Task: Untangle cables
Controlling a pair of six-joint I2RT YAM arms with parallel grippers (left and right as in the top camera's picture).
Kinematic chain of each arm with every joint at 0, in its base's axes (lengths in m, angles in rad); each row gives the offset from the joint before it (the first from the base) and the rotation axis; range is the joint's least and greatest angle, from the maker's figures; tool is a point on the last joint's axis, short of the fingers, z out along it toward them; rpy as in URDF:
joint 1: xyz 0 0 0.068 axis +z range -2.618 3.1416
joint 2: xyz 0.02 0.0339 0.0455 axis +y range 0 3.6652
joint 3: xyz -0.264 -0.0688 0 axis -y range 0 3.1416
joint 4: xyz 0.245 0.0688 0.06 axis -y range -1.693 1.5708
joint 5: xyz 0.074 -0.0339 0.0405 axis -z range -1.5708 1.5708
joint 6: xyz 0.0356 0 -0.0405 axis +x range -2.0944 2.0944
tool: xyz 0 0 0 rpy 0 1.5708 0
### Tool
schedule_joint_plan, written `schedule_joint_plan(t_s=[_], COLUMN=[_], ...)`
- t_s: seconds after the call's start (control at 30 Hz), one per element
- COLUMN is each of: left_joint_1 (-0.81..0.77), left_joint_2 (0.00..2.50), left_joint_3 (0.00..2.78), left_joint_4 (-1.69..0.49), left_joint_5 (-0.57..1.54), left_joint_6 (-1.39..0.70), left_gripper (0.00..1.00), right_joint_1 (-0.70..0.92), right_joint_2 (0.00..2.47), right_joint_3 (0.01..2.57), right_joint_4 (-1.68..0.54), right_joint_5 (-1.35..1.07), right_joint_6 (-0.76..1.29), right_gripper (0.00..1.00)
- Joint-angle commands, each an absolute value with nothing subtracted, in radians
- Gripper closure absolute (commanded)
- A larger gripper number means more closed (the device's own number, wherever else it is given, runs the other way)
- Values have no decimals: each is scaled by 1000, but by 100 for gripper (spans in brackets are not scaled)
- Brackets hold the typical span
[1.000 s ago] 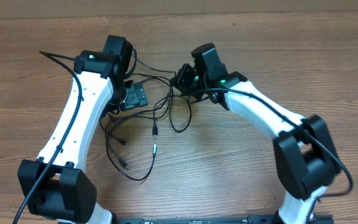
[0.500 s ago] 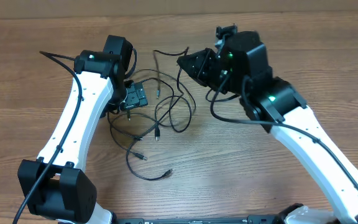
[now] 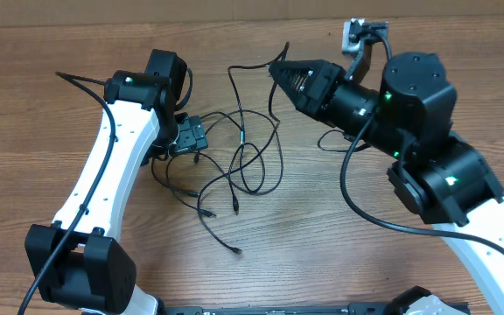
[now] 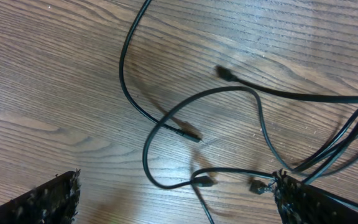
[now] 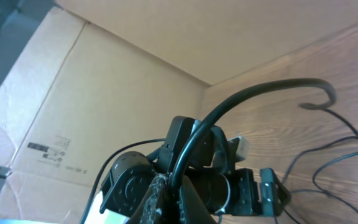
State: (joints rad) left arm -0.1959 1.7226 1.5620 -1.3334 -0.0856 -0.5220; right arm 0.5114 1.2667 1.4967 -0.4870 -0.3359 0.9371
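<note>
Table (image 3: 51, 52): wood grain, under both arms.
Right gripper (image 3: 280, 73): lifted above the table; I see it clenched on a strand of the cables (image 3: 243, 157).
Left gripper (image 4: 179, 208): low, fingers spread, grasping nothing.
Cables: loose black tangle lying between the grippers.

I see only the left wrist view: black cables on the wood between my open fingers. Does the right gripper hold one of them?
Observer: Yes, the right wrist view shows the right gripper shut on one cable, which arcs up out of it.
Operator: Where is that gripper?
Observer: Overhead, it is at the far side of the tangle, pointing left.
Operator: And the near side?
Observer: One cable end trails out alone toward the near edge of the table.
</note>
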Motion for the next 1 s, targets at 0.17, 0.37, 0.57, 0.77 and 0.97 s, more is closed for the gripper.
schedule_joint_plan(t_s=[0.17, 0.37, 0.57, 0.77, 0.97], left_joint_1=[-197, -197, -197, -197, -197], left_joint_2=[1703, 1703, 1703, 1703, 1703], left_joint_3=[1559, 1559, 1559, 1559, 1559], left_joint_4=[-1332, -1332, -1331, -1331, -1333], left_joint_5=[-75, -51, -51, -50, -43], left_joint_6=[-527, -515, -516, -516, -516], left_gripper=[0, 1, 0, 0, 0], right_joint_1=[508, 468, 447, 447, 448], right_joint_2=[1248, 1248, 1248, 1248, 1251], right_joint_3=[1621, 1710, 1859, 1914, 1914], right_joint_4=[-593, -594, -644, -737, -780], right_joint_5=[-263, -263, -269, -226, -238], right_joint_6=[865, 859, 830, 790, 789], right_gripper=[96, 96, 96, 96, 96])
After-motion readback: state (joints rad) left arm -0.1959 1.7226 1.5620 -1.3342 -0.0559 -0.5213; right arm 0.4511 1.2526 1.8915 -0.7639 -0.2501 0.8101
